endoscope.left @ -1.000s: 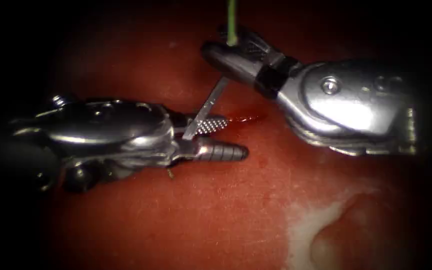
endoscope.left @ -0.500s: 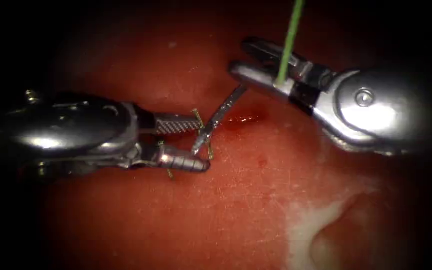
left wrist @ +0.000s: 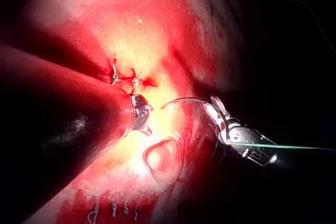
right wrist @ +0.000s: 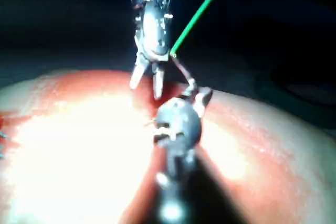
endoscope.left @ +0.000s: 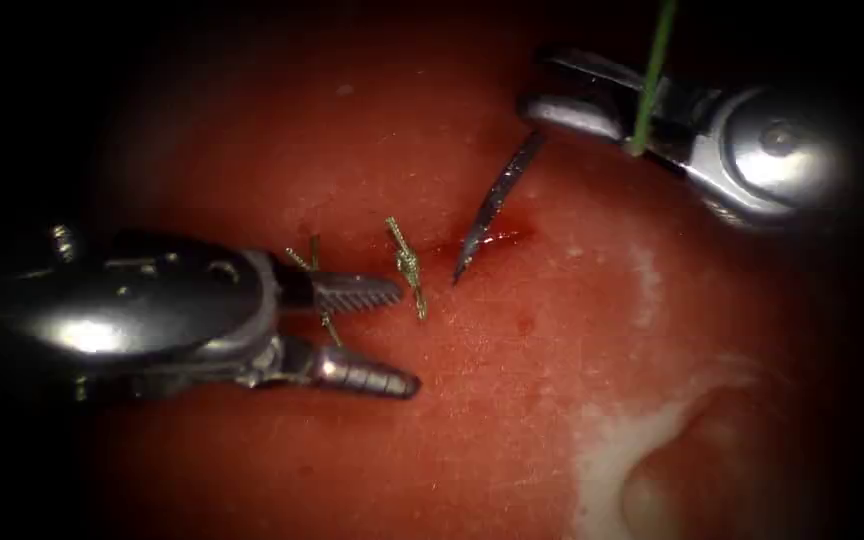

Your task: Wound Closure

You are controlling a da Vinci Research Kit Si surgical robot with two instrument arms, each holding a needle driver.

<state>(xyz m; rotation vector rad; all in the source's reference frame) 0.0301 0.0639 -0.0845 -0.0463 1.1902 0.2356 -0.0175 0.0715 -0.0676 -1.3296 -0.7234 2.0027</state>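
Needle (endoscope.left: 492, 205) gripped at its tail by right tool (endoscope.left: 564, 100), left tool (endoscope.left: 377, 335) agape, empty

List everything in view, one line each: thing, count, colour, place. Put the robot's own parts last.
tissue: one, red, under both tools.
cut: one, dark red with red fluid, at the needle's tip.
needle: one, dark steel, held near its rear end by the right tool, tip at the cut.
thread: one, green, rising from the right tool.
knotted stitches: two, yellowish, left of the needle.
left tool: one, silver, jaws open, holding nothing.
right tool: one, silver, gripping the needle.
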